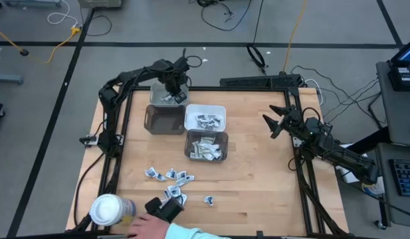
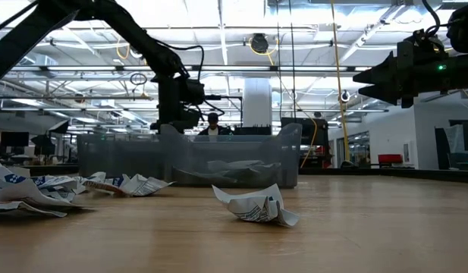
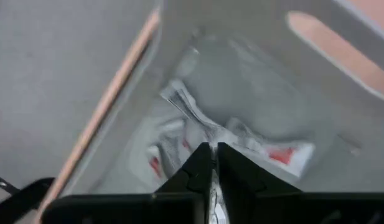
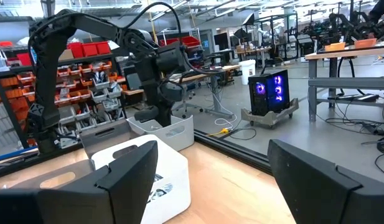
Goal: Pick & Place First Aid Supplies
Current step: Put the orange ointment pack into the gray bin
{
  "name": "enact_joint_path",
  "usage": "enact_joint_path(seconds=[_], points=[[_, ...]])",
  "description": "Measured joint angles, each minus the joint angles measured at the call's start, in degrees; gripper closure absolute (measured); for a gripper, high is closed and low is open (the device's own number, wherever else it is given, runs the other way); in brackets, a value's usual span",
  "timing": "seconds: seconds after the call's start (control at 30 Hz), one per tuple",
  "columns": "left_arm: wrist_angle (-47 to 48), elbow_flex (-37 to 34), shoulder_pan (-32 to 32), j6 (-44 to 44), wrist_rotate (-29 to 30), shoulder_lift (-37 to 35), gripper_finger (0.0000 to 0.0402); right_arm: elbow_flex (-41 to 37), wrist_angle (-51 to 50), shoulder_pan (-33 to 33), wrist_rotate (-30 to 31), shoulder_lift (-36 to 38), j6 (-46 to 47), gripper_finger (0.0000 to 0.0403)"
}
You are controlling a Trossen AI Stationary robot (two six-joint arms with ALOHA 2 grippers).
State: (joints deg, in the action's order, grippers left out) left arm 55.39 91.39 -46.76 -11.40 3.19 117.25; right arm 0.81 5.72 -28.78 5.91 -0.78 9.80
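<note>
Left gripper [image 1: 173, 91] over far grey bin [image 1: 163, 99], fingers nearly together above packets [image 3: 198, 124] inside, right gripper [image 1: 274, 121] at right, fingers wide apart, more packets [image 1: 171, 178] near edge.

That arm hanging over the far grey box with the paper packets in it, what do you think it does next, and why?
Probably it opens its fingers. The left gripper hangs over the far grey bin with its fingers nearly closed on what looks like a packet, above the packets in the bin.

Packets [image 1: 170, 176] before four bins [image 1: 205, 147]
</note>
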Motion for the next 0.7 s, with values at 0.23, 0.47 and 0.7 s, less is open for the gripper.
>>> enact_joint_path(seconds=[0.23, 0.47, 0.7], points=[[-0.29, 0.09, -0.18, -0.42, -3.0, -0.93, 0.0264, 0.0, -0.01, 0.01, 0.01, 0.0, 0.0, 0.0105], [0.28, 0.09, -0.13, 1.09, -4.33, -1.05, 0.0159, 0.0, 0.0, 0.0, 0.02, 0.0, 0.0, 0.0105], [2.45, 0.07, 1.15, 4.0, -4.64, -3.82, 0.0122, 0.01, -0.01, 0.0, 0.0, 0.0, 0.0, 0.0105]])
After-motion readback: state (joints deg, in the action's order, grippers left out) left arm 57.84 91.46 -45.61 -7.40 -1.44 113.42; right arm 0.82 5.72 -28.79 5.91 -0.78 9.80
